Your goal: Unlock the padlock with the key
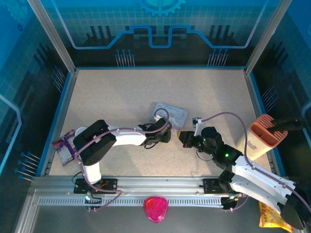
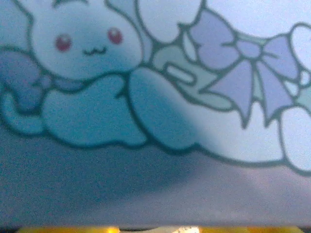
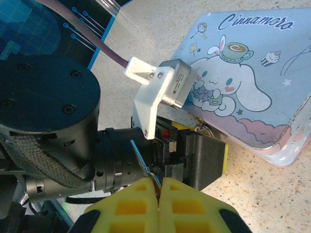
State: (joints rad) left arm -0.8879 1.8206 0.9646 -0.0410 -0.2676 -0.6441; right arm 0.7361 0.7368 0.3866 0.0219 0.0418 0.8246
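Key [image 3: 144, 162] pinched between tightly closed yellow pads [image 3: 131, 206] of right gripper [image 3: 159, 187]; left gripper [image 1: 165, 131] just beside pale blue cartoon-printed tin [image 1: 171, 114], jaws partly open.

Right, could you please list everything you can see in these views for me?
tin: one, pale blue with cartoon print, mid-table
key: one, thin and silvery, pinched in the right gripper
purple packet: one, purple, table's left edge
holder: one, salmon, table's right edge
heart-shaped piece: one, pink, on the front rail
yellow packet: one, yellow, off the table by the near right corner
table: one, beige speckled
left gripper: one, black with yellow pads, at the tin's near edge
right gripper: one, yellow pads, shut on the key
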